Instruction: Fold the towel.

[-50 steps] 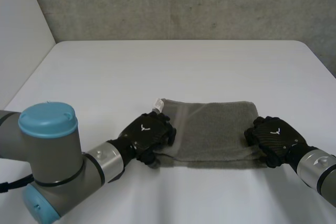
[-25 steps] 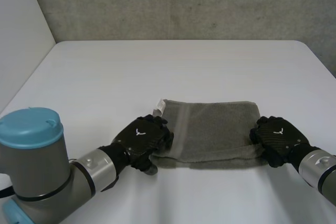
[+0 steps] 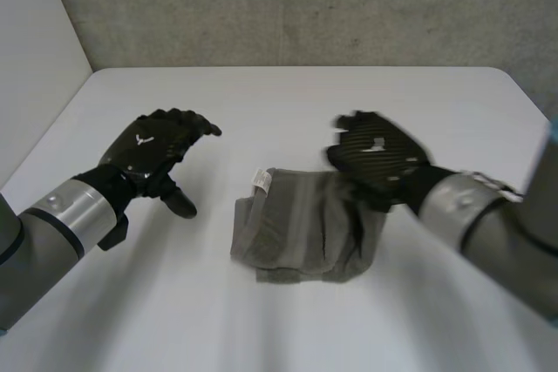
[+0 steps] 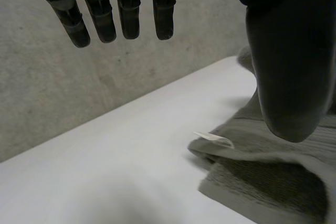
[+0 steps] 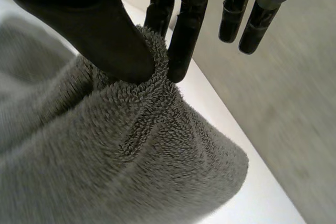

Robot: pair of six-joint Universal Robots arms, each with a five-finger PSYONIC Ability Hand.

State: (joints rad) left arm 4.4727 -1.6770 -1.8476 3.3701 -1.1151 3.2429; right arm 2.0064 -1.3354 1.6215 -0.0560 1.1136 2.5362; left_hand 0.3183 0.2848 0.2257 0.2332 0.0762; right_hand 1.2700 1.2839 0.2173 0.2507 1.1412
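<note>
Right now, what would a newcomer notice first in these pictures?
A grey towel lies bunched on the white table, its white tag at the far left corner. The right hand pinches its right edge between thumb and finger; the left hand hovers open beside it, touching nothing.

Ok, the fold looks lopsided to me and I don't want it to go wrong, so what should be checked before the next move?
1. Grip: right robot hand pinches the towel edge between thumb and finger: ok.
2. Second grip: left robot hand hovers open, apart from the cloth: not ok.
3. Flatness: towel is bunched: not ok.
4. Landmark: tag in sight at a far corner: ok.
5. Room: towel well inside the table edges: ok.
6. Layer edges aligned: cannot tell.
</note>
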